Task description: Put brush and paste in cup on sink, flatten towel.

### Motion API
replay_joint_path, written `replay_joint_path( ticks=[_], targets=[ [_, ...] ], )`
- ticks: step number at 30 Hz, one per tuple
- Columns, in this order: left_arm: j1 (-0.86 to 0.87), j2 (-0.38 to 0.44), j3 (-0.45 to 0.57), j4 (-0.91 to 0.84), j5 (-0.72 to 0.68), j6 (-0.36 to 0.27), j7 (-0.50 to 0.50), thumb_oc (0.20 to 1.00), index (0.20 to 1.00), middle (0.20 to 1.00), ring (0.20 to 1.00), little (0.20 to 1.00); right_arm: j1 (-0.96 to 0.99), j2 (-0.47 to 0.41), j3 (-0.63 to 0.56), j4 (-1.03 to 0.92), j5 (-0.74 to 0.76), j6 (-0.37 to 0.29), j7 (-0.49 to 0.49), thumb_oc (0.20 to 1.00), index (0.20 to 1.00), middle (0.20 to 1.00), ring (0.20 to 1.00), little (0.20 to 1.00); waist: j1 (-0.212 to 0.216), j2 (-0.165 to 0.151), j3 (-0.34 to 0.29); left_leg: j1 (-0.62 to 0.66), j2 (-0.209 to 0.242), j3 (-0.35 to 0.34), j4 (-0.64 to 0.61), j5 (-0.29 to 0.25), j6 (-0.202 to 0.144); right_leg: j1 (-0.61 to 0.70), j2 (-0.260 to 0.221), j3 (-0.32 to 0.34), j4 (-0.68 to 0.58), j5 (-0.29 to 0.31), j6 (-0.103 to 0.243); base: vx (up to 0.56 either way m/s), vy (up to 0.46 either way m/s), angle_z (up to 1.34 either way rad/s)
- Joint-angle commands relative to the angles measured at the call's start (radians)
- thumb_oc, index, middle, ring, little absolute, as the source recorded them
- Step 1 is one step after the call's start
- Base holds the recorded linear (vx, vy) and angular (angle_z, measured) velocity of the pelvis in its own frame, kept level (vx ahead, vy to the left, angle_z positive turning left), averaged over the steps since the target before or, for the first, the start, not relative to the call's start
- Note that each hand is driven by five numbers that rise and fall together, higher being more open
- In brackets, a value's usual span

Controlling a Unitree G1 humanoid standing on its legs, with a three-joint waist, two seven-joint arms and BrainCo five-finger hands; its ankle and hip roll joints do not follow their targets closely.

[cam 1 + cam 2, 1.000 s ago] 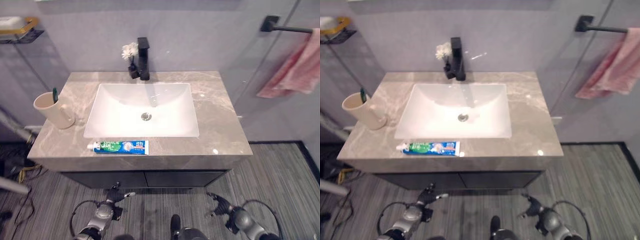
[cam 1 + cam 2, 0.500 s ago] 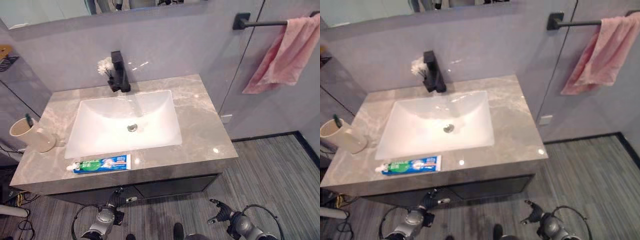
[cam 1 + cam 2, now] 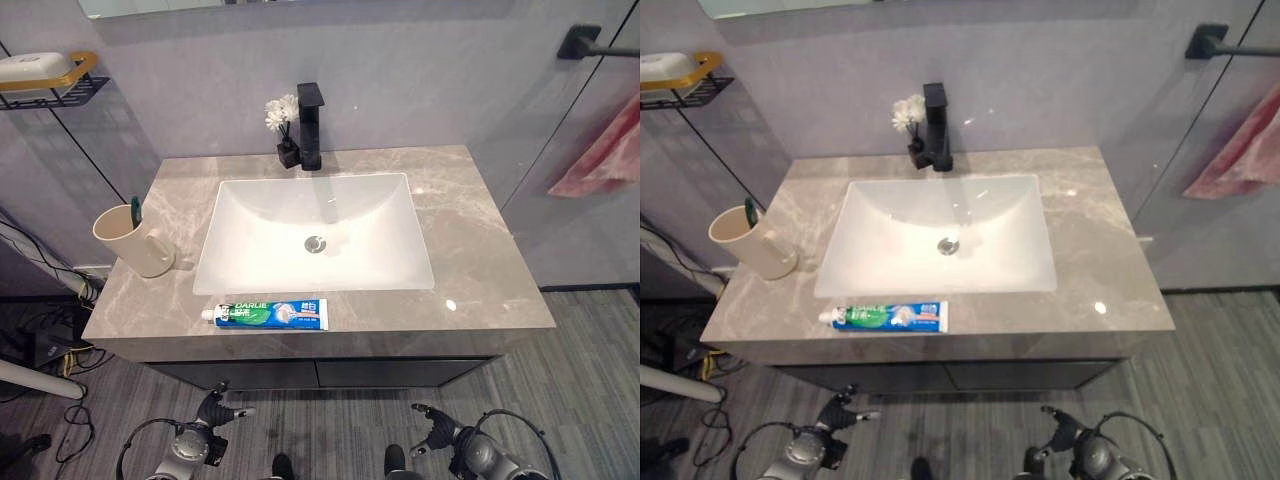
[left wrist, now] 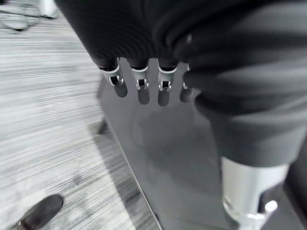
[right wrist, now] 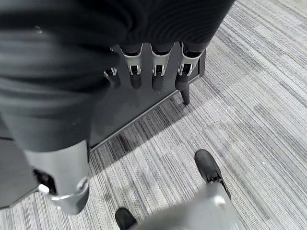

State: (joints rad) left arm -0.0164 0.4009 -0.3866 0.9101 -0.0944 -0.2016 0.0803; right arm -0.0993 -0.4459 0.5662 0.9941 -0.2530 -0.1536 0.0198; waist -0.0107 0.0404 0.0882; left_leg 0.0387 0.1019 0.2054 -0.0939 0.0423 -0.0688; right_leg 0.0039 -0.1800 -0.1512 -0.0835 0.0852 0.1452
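Marble vanity top (image 3: 470, 240) carries a white basin (image 3: 316, 232) under a black faucet (image 3: 311, 125), and the toothpaste tube (image 3: 265, 315) lies flat along the front edge, just in front of the basin. Over on the counter's left the beige cup (image 3: 134, 240) stands upright with the green toothbrush (image 3: 136, 209) poking out of it, while the pink towel (image 3: 606, 155) hangs bunched from the wall bar (image 3: 588, 40) at right. Both hands hang low in front of the dark cabinet (image 3: 320, 373), left hand (image 3: 213, 411) and right hand (image 3: 432, 423) alike relaxed with fingers loose, holding nothing.
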Motion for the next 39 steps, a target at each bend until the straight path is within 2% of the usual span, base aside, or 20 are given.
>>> replay_joint_path(
  ticks=[1, 2, 3, 4, 5, 6, 7, 9, 10, 11, 12, 16, 18, 23, 24, 26, 27, 30, 32, 39],
  targets=[
    [-0.014, 0.116, -0.037, -0.108, 0.068, -0.043, -0.057, 1.0, 1.0, 1.0, 1.0, 1.0, -0.028, 0.012, -0.054, 0.014, 0.113, -0.018, 0.026, 1.0, 1.0, 1.0, 1.0, 1.0, 0.009, -0.055, -0.012, -0.054, 0.053, -0.01, 0.007, 0.07, -0.045, -0.02, -0.095, 0.008, 0.055, 0.083, 0.066, 0.0, 0.0, 0.0],
    [0.001, 0.17, -0.064, -0.209, 0.076, -0.051, -0.097, 1.0, 1.0, 1.0, 1.0, 1.0, -0.032, 0.005, -0.06, 0.022, 0.112, -0.018, 0.027, 1.0, 1.0, 1.0, 1.0, 1.0, 0.011, -0.048, -0.011, -0.055, 0.054, -0.012, 0.007, 0.07, -0.047, -0.017, -0.095, 0.003, 0.052, 0.083, 0.067, -0.01, 0.007, 0.03],
    [0.005, 0.176, -0.063, -0.218, 0.074, -0.046, -0.1, 1.0, 1.0, 1.0, 1.0, 1.0, -0.031, 0.007, -0.06, 0.023, 0.112, -0.018, 0.027, 1.0, 1.0, 1.0, 1.0, 1.0, 0.011, -0.05, -0.012, -0.055, 0.054, -0.012, 0.007, 0.07, -0.047, -0.016, -0.095, 0.003, 0.052, 0.083, 0.067, 0.0, -0.007, 0.07],
    [0.01, 0.324, -0.106, -0.452, 0.073, -0.074, -0.194, 1.0, 1.0, 1.0, 1.0, 1.0, -0.039, -0.017, -0.051, 0.043, 0.09, -0.018, 0.041, 1.0, 1.0, 1.0, 1.0, 1.0, 0.016, -0.038, -0.015, -0.052, 0.058, -0.016, 0.007, 0.069, -0.053, -0.005, -0.093, -0.008, 0.044, 0.08, 0.07, 0.0, -0.011, 0.15],
    [0.016, 0.334, -0.101, -0.466, 0.068, -0.066, -0.199, 1.0, 1.0, 1.0, 1.0, 1.0, -0.038, -0.013, -0.051, 0.044, 0.089, -0.019, 0.041, 1.0, 1.0, 1.0, 1.0, 1.0, 0.016, -0.041, -0.016, -0.052, 0.059, -0.016, 0.007, 0.069, -0.053, -0.004, -0.093, -0.009, 0.042, 0.08, 0.07, 0.01, -0.019, 0.14],
    [0.012, 0.405, -0.107, -0.581, 0.056, -0.064, -0.242, 1.0, 1.0, 1.0, 1.0, 1.0, -0.045, -0.016, -0.051, 0.055, 0.083, -0.019, 0.043, 1.0, 1.0, 1.0, 1.0, 1.0, 0.017, -0.039, -0.02, -0.051, 0.061, -0.017, 0.007, 0.069, -0.056, 0.0, -0.092, -0.012, 0.04, 0.08, 0.071, 0.01, -0.039, 0.19],
    [-0.013, 0.522, -0.121, -0.771, -0.039, -0.058, -0.339, 1.0, 1.0, 1.0, 1.0, 1.0, -0.052, -0.011, -0.047, 0.106, 0.073, -0.009, 0.052, 1.0, 1.0, 1.0, 1.0, 1.0, 0.02, -0.033, -0.03, -0.049, 0.064, -0.02, 0.007, 0.071, -0.062, 0.01, -0.091, -0.02, 0.038, 0.078, 0.072, 0.02, -0.055, 0.14],
    [-0.026, 0.616, -0.116, -0.932, -0.195, -0.014, -0.425, 1.0, 1.0, 1.0, 1.0, 1.0, -0.053, 0.021, -0.046, 0.16, 0.071, 0.002, 0.063, 1.0, 1.0, 1.0, 1.0, 1.0, 0.023, -0.038, -0.038, -0.046, 0.069, -0.022, 0.007, 0.072, -0.067, 0.018, -0.089, -0.027, 0.034, 0.076, 0.072, 0.0, -0.054, 0.07],
    [-0.042, 0.636, -0.128, -0.981, -0.264, -0.002, -0.453, 1.0, 1.0, 1.0, 1.0, 1.0, -0.049, 0.032, -0.041, 0.183, 0.07, 0.009, 0.067, 1.0, 1.0, 1.0, 1.0, 1.0, 0.021, -0.036, -0.044, -0.044, 0.071, -0.023, 0.007, 0.073, -0.069, 0.021, -0.088, -0.028, 0.034, 0.076, 0.072, 0.01, -0.068, 0.17],
    [-0.123, 0.658, -0.191, -1.063, -0.388, 0.028, -0.501, 1.0, 1.0, 1.0, 1.0, 1.0, -0.044, 0.057, -0.019, 0.22, 0.055, 0.015, 0.073, 1.0, 1.0, 1.0, 1.0, 1.0, 0.018, -0.042, -0.055, -0.04, 0.075, -0.024, 0.007, 0.073, -0.072, 0.025, -0.082, -0.029, 0.036, 0.074, 0.069, 0.01, -0.071, 0.19],
    [-0.174, 0.647, -0.232, -1.096, -0.437, 0.036, -0.515, 1.0, 1.0, 1.0, 1.0, 1.0, -0.041, 0.065, -0.004, 0.229, 0.052, 0.017, 0.075, 1.0, 1.0, 1.0, 1.0, 1.0, 0.01, -0.043, -0.059, -0.037, 0.077, -0.023, 0.007, 0.073, -0.074, 0.026, -0.08, -0.028, 0.037, 0.072, 0.068, 0.0, -0.071, 0.19],
    [-0.41, 0.57, -0.393, -1.206, -0.574, 0.034, -0.495, 1.0, 1.0, 1.0, 1.0, 1.0, -0.013, 0.081, 0.007, 0.256, 0.068, 0.013, 0.073, 1.0, 1.0, 1.0, 1.0, 1.0, -0.002, -0.045, -0.069, -0.032, 0.08, -0.022, 0.007, 0.071, -0.073, 0.021, -0.072, -0.017, 0.034, 0.072, 0.063, -0.04, -0.044, 0.0],
    [-0.43, 0.561, -0.398, -1.219, -0.585, 0.029, -0.486, 1.0, 1.0, 1.0, 1.0, 1.0, -0.009, 0.082, 0.008, 0.257, 0.071, 0.013, 0.071, 1.0, 1.0, 1.0, 1.0, 1.0, -0.003, -0.046, -0.071, -0.031, 0.08, -0.021, 0.007, 0.07, -0.073, 0.02, -0.071, -0.015, 0.033, 0.072, 0.063, -0.02, -0.023, -0.13],
    [-0.46, 0.564, -0.289, -1.264, -0.44, -0.042, -0.396, 1.0, 1.0, 1.0, 1.0, 1.0, 0.024, 0.086, -0.043, 0.251, 0.14, 0.009, 0.067, 1.0, 1.0, 1.0, 1.0, 1.0, -0.006, -0.05, -0.076, -0.024, 0.083, -0.021, 0.007, 0.068, -0.071, 0.02, -0.063, -0.008, 0.033, 0.071, 0.061, -0.01, -0.011, -0.07],
    [-0.463, 0.589, -0.232, -1.253, -0.353, -0.072, -0.352, 1.0, 1.0, 1.0, 1.0, 1.0, 0.036, 0.08, -0.062, 0.245, 0.149, 0.006, 0.069, 1.0, 1.0, 1.0, 1.0, 1.0, -0.002, -0.052, -0.077, -0.024, 0.084, -0.023, 0.007, 0.068, -0.072, 0.022, -0.063, -0.009, 0.031, 0.07, 0.061, 0.0, 0.0, 0.0],
    [-0.421, 0.607, -0.159, -1.185, -0.297, -0.073, -0.315, 1.0, 1.0, 1.0, 1.0, 1.0, 0.049, 0.075, -0.072, 0.242, 0.151, 0.01, 0.074, 1.0, 1.0, 1.0, 1.0, 1.0, 0.001, -0.053, -0.078, -0.022, 0.083, -0.025, 0.007, 0.067, -0.072, 0.028, -0.063, -0.012, 0.026, 0.071, 0.06, 0.0, 0.0, 0.0],
    [-0.392, 0.645, -0.093, -1.164, -0.208, -0.077, -0.291, 1.0, 1.0, 1.0, 1.0, 1.0, 0.055, 0.076, -0.093, 0.241, 0.164, 0.014, 0.082, 1.0, 1.0, 1.0, 1.0, 1.0, 0.005, -0.052, -0.079, -0.022, 0.083, -0.029, 0.007, 0.066, -0.073, 0.033, -0.062, -0.015, 0.024, 0.07, 0.06, 0.0, 0.0, 0.0],
    [-0.345, 0.698, -0.017, -1.152, -0.127, -0.088, -0.271, 1.0, 1.0, 1.0, 1.0, 1.0, 0.064, 0.077, -0.109, 0.24, 0.172, 0.016, 0.086, 1.0, 1.0, 1.0, 1.0, 1.0, 0.009, -0.051, -0.079, -0.022, 0.081, -0.032, 0.007, 0.065, -0.073, 0.037, -0.062, -0.019, 0.02, 0.069, 0.06, 0.0, 0.0, 0.0],
    [-0.321, 0.745, 0.021, -1.132, -0.048, -0.099, -0.249, 1.0, 1.0, 1.0, 1.0, 1.0, 0.066, 0.08, -0.107, 0.238, 0.168, 0.014, 0.09, 1.0, 1.0, 1.0, 1.0, 1.0, 0.013, -0.052, -0.08, -0.022, 0.081, -0.034, 0.007, 0.064, -0.074, 0.041, -0.063, -0.022, 0.019, 0.068, 0.061, 0.0, 0.0, 0.0],
    [-0.292, 0.776, 0.051, -1.03, 0.081, -0.105, -0.211, 1.0, 1.0, 1.0, 1.0, 1.0, 0.065, 0.083, -0.103, 0.231, 0.153, 0.017, 0.093, 1.0, 1.0, 1.0, 1.0, 1.0, 0.015, -0.05, -0.076, -0.03, 0.078, -0.041, 0.007, 0.065, -0.075, 0.04, -0.064, -0.026, 0.021, 0.065, 0.061, 0.0, 0.007, 0.07]
  ],
)
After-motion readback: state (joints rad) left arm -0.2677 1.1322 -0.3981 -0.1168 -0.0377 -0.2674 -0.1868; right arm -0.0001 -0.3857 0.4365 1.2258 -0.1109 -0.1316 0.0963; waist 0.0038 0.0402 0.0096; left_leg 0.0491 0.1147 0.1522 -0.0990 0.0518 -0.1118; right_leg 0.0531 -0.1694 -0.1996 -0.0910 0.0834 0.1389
